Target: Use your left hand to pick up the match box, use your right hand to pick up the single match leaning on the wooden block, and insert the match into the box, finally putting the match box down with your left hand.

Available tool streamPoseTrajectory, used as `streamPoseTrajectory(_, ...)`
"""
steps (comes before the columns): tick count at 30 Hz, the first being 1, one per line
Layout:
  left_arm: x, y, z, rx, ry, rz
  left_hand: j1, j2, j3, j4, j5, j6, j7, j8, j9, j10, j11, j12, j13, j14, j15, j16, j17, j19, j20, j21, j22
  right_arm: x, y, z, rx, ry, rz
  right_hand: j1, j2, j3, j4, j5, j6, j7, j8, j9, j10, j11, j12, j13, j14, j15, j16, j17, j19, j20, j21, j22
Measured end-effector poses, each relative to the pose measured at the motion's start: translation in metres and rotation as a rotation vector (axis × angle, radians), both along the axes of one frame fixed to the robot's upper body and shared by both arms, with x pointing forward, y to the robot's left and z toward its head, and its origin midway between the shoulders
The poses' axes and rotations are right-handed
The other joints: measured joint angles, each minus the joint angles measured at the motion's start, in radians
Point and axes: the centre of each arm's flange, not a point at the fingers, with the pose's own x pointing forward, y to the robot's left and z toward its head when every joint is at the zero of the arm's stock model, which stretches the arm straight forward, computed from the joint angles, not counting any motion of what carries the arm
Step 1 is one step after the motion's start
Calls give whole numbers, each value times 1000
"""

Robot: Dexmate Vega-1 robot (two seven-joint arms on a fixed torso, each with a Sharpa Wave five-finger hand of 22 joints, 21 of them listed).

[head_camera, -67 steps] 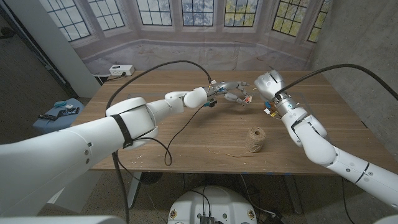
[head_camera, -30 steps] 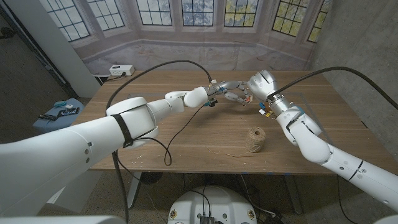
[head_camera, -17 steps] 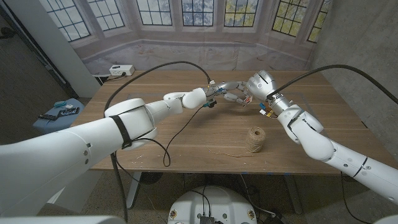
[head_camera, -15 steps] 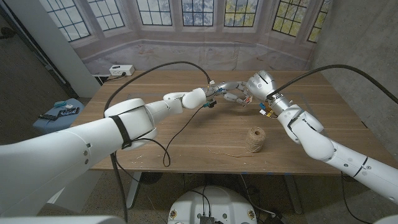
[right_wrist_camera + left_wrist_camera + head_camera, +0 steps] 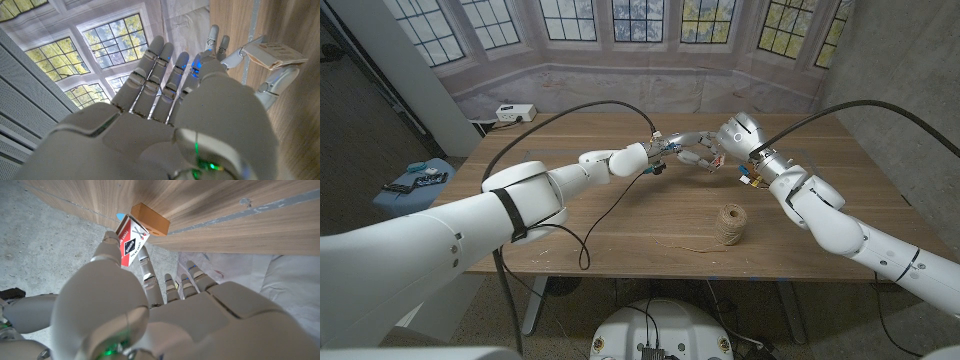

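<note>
Left robot hand (image 5: 688, 150): raised above the far middle of the bench (image 5: 620, 225), gripping the match box (image 5: 132, 241). In the left wrist view the box sits between fingertips, printed face outward, clear of the bench surface. The box pickup is judged complete.

Right robot hand (image 5: 738, 133): held at about 3 o'clock of the left robot hand, just beside it, back of the hand towards the camera. In the right wrist view the fingers (image 5: 150, 75) extend nearly straight and close together. Whether a match is pinched there cannot be told; no match is visible in any view.

Block (image 5: 150, 218): lying on the bench just beyond the box in the left wrist view. No match is seen leaning on it, though part of it is hidden.

Judged status: the two hands are brought together, consistent with the insertion step. Insertion is unconfirmed. Setting the box down is outstanding.

Open room: a twine spool (image 5: 729, 223) stands at about 6 o'clock of the hands, well apart, with a loose strand trailing at its 9 o'clock. A black cable (image 5: 590, 225) from the left arm lies across the bench near the front edge. The surface directly under the hands appears free for set-down. The far edge is near; the right edge is well apart.
</note>
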Motion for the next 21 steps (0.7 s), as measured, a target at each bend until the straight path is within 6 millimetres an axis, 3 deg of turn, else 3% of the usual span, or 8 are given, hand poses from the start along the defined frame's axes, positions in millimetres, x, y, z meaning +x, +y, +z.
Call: streamPoseTrajectory(21,-2,0,-1,-1,-4,-12,-5,5,0,0,0,0,0,0,1,0,0,0,0,0,0,0,0,0,0,0,0,-1,-7,-5,-39,25,-19,1,9,-3,-3,2,-5,-6,-6,5,5,-5,0,0,0,0,0,0,-11,0,-6,-2)
